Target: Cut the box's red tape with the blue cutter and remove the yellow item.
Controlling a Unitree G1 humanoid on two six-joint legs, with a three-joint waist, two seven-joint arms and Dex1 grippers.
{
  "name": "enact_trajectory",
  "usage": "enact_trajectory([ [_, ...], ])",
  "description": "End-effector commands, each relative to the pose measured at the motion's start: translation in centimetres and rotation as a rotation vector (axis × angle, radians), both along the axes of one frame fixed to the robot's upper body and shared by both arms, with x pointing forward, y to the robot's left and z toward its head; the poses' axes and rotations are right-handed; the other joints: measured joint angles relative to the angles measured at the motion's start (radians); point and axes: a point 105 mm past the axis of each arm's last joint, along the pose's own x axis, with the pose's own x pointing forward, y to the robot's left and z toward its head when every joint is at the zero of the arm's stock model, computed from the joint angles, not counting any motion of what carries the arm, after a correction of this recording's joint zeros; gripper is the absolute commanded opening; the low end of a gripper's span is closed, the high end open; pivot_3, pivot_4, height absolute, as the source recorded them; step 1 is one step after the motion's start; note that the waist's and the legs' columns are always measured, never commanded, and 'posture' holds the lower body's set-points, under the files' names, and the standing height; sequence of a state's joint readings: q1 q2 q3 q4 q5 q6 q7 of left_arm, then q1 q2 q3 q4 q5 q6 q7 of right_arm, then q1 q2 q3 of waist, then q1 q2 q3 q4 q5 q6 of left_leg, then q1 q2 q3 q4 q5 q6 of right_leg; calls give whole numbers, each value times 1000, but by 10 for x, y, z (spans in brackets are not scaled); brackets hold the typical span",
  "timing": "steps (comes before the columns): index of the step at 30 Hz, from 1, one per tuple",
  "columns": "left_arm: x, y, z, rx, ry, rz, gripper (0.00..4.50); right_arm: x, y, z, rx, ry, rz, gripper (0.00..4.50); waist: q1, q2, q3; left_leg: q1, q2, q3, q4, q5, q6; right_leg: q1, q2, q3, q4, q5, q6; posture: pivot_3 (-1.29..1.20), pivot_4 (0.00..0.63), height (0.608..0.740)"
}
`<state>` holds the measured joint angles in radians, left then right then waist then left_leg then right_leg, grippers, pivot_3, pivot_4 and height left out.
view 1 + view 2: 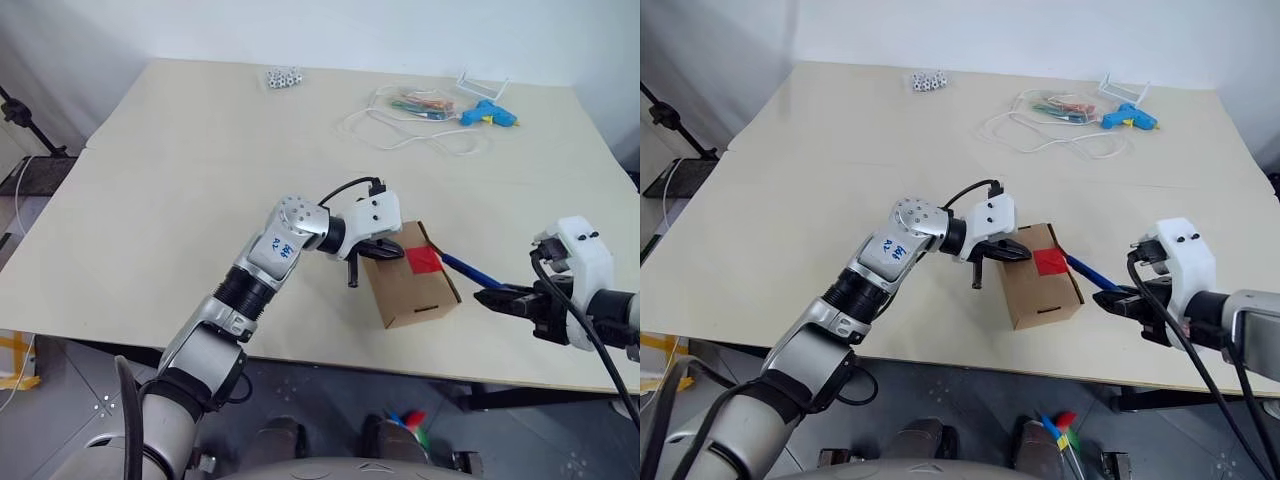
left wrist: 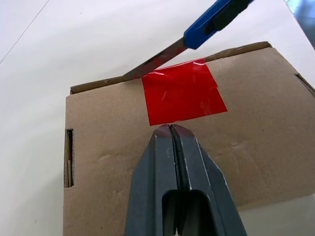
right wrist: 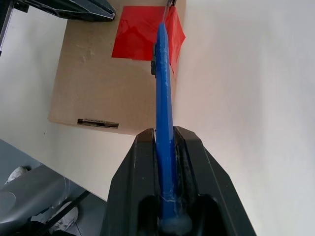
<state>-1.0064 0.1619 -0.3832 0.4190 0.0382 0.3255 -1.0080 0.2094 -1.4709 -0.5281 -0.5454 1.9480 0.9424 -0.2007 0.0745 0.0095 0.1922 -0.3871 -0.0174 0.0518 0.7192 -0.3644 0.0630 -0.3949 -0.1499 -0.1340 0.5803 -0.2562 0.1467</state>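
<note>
The box [image 1: 413, 277] sits near the front edge of the pale table [image 1: 200, 180], flaps shut, with the red tape [image 1: 423, 259] patched across its top toward the right-hand edge. The left claw [image 1: 384, 252] rests on the lid just left of that tape, fingers clenched tight together on nothing, tips right at the tape's border. From the right comes the right claw [image 1: 490, 296], gripping the blue cutter [image 1: 470, 270] by its rear end; the cutter's silver blade [image 2: 155, 61] reaches the box's far-right edge, its tip touching the lid beside the tape's corner. Far back on the table lie a light-blue glue gun [image 1: 487, 115], a loose white cable [image 1: 410, 135] and a small bag of white pieces [image 1: 284, 77].
</note>
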Motion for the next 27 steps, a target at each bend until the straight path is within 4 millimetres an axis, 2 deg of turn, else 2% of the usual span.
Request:
enact_trajectory([
  [1,-1,5,-24,63,59,24,0,-10,5,-4,-12,46,45,165,1,0,0,0,0,0,0,0,0,0,0,0,0,0,0,0,150,740],
  [27,-5,4,-26,49,72,32,0,-29,0,-18,-25,147,59,165,2,0,0,1,0,-1,0,0,0,2,0,0,-4,0,0,0,150,740],
])
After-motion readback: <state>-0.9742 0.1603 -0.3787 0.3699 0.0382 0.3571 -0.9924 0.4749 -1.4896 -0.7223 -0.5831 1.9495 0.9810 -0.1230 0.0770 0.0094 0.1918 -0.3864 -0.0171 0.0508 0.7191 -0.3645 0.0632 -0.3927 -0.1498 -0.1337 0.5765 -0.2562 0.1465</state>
